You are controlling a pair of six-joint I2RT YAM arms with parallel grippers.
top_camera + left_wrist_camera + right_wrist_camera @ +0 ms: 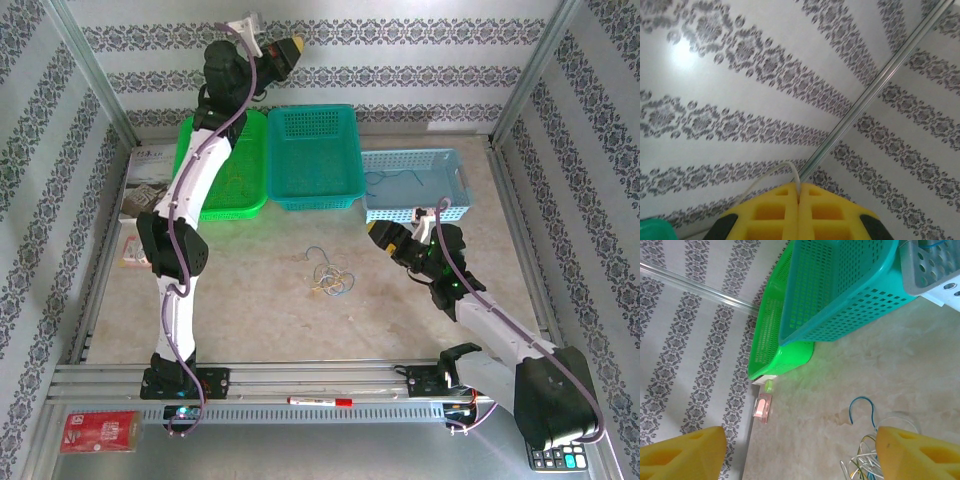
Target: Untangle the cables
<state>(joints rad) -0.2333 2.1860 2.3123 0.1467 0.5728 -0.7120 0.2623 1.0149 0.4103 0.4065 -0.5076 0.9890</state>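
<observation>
While the left gripper (799, 195) pinches one white cable (785, 163), the right gripper (800, 452) gapes open beside one cable tangle (862, 462).

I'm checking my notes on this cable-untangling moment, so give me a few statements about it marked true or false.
1. The right gripper is open with nothing between its fingers. True.
2. The left gripper is down at the tangle of cables. False: it is raised high by the back wall, shut on a white cable.
3. The teal basket sits between the green basket and the light-blue basket. True.
4. The tangle lies inside the green basket. False: it lies on the bare table, in front of the teal basket.
</observation>
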